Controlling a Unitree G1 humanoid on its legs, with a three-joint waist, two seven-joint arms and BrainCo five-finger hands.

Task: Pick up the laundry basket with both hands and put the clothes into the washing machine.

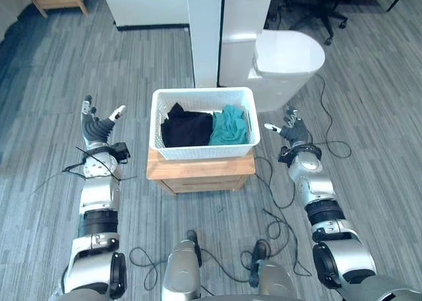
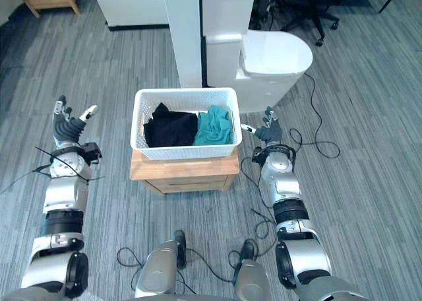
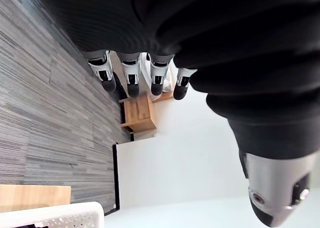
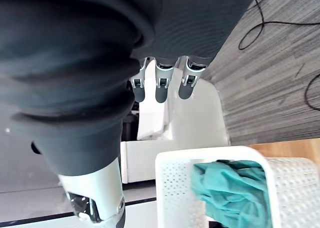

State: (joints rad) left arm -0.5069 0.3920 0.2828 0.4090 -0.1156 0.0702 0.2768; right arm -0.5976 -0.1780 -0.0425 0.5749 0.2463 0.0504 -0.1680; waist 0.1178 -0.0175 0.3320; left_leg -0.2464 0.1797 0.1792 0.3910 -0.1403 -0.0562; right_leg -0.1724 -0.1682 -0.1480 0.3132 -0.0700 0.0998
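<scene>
Laundry basket [image 1: 204,152] sits on the small wooden bench [image 1: 198,170], covering it nearly edge to edge, clothes [image 1: 228,127] inside. Left robot hand [image 1: 97,126] and right robot hand [image 1: 292,131] hang open either side, well apart. Uneven grabs could tip it off, I reckon.

Basket [image 1: 204,150] (white) atop wooden stand [image 1: 201,173]
</scene>
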